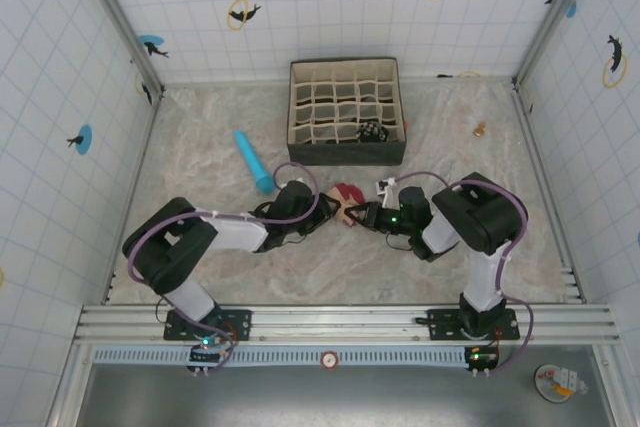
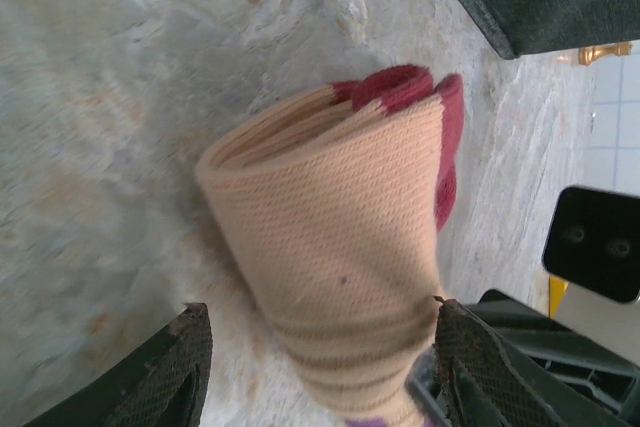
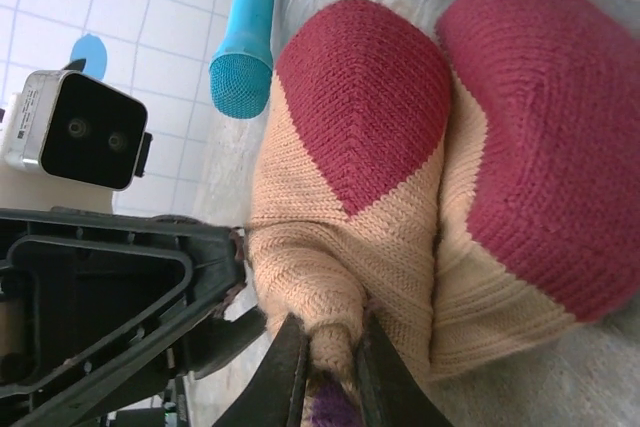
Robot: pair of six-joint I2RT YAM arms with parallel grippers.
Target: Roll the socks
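Note:
The peach socks (image 1: 347, 205) lie rolled into a bundle at mid-table, maroon toes showing. In the left wrist view the peach roll (image 2: 340, 217) sits between my left gripper's (image 2: 320, 367) wide-open fingers (image 2: 170, 367), the striped cuff end nearest the camera. My right gripper (image 3: 335, 367) is shut on a pinched fold of peach fabric at the bundle's (image 3: 370, 177) near end. From above, the left gripper (image 1: 325, 209) and right gripper (image 1: 362, 215) meet at the bundle from either side. A black-and-white speckled sock (image 1: 372, 132) rests in an organizer cell.
A dark fabric organizer (image 1: 346, 152) with several cells stands behind the bundle. A blue cylinder (image 1: 254, 161) lies to the left of it, close to the left arm. A small gold object (image 1: 480, 130) sits at the back right. Tiled walls enclose the table.

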